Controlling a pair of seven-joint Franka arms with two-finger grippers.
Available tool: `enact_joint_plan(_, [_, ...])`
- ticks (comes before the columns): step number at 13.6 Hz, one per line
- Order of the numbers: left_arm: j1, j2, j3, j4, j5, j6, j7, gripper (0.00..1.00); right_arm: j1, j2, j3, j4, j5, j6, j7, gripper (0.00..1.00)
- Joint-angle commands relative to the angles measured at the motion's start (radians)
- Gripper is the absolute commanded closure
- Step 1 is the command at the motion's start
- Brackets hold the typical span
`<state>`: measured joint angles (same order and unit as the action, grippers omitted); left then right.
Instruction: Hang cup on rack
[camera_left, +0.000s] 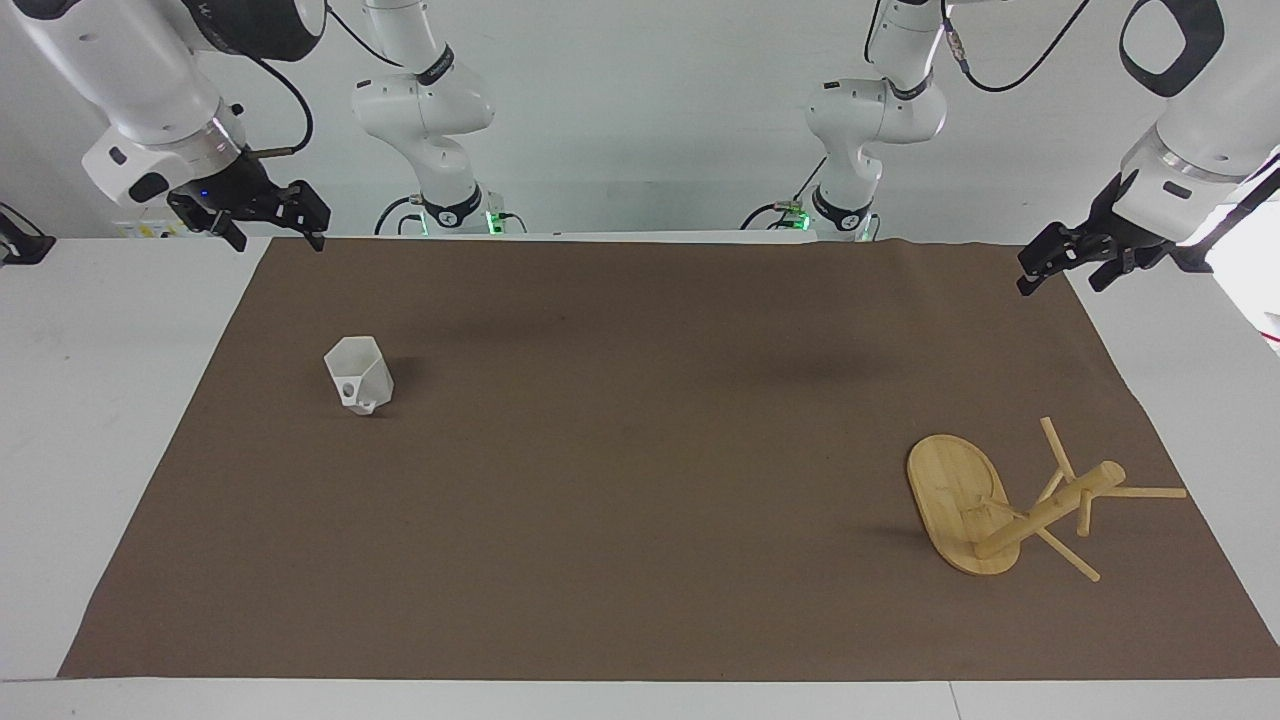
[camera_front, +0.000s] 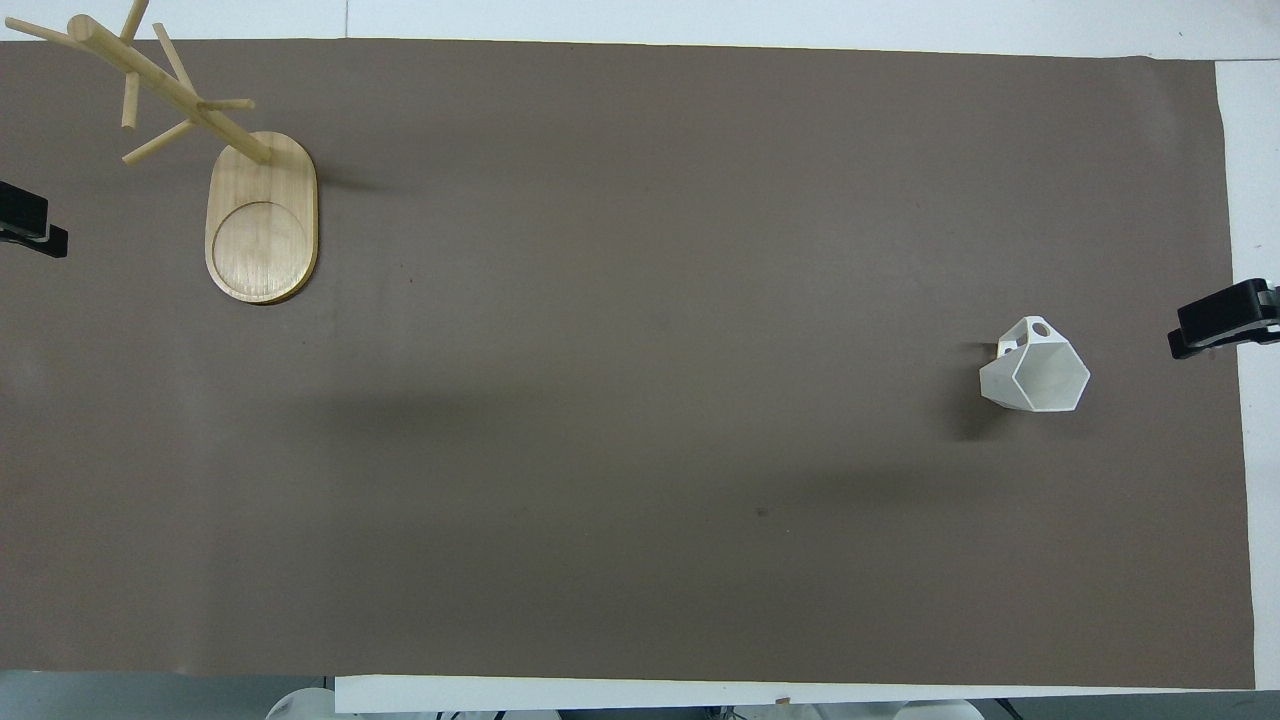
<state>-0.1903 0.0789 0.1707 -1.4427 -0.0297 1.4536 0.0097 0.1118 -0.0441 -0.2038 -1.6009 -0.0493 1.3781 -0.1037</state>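
The white faceted cup (camera_left: 358, 375) stands upright on the brown mat toward the right arm's end, and it also shows in the overhead view (camera_front: 1035, 372). Its handle points away from the robots. The bamboo rack (camera_left: 962, 500) stands toward the left arm's end, farther from the robots than the cup, with its post and pegs at the farther end of its oval base (camera_front: 262, 215). My right gripper (camera_left: 275, 235) is open and empty, raised over the mat's edge at its own end, about midway along. My left gripper (camera_left: 1068, 278) is open and empty, raised by the middle part of the mat's edge at its own end.
The brown mat (camera_left: 640, 480) covers most of the white table. Only the gripper tips show at the overhead view's side edges. Both arm bases stand at the table's edge.
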Motion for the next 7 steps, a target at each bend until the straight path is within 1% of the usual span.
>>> enact_joint_plan(1, [0.002,-0.024,0.0,-0.03,-0.002,0.011,-0.011,0.0,0.008,-0.019,-0.009,-0.022,-0.017,0.016,0.01,0.0])
enact_joint_plan(5, [0.002,-0.024,0.0,-0.03,-0.002,0.011,-0.011,0.0,0.008,-0.011,-0.019,-0.008,0.003,0.022,0.007,0.0])
enact_joint_plan(6, [0.002,-0.024,0.0,-0.03,-0.002,0.011,-0.011,0.0,0.009,-0.016,-0.014,-0.011,0.002,0.013,-0.005,0.0])
enact_joint_plan(7, [0.002,-0.024,0.0,-0.03,-0.002,0.011,-0.011,0.0,0.009,-0.019,-0.009,-0.011,0.003,0.013,-0.058,0.0])
